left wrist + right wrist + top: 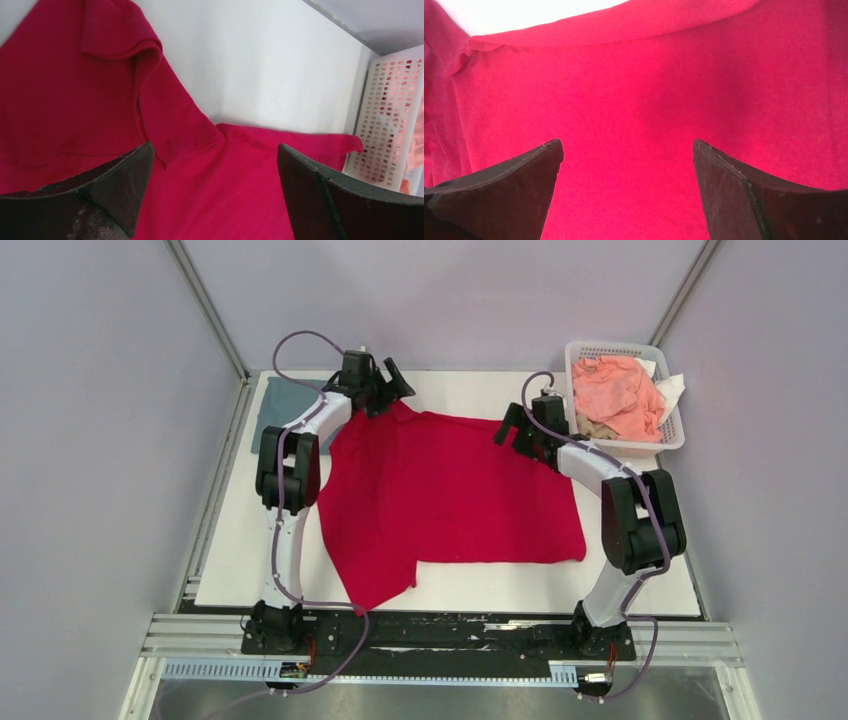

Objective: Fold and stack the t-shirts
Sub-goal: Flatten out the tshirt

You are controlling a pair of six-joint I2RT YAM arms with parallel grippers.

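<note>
The crimson red t-shirt (450,500) lies spread across the middle of the table, one sleeve hanging toward the near edge. It covers about half of the left wrist view (210,190) and fills the right wrist view (634,100). The grey-blue t-shirt (285,405) lies folded at the far left, partly hidden by the left arm. My left gripper (390,385) is open and empty above the red shirt's far left corner, where a sleeve (170,115) is folded over. My right gripper (512,430) is open and empty above the shirt's far right edge.
A white mesh basket (670,435) holding salmon-pink cloth (620,395) stands at the far right, close to the right arm; it also shows in the left wrist view (390,120). The white table top (470,390) shows beyond the red shirt.
</note>
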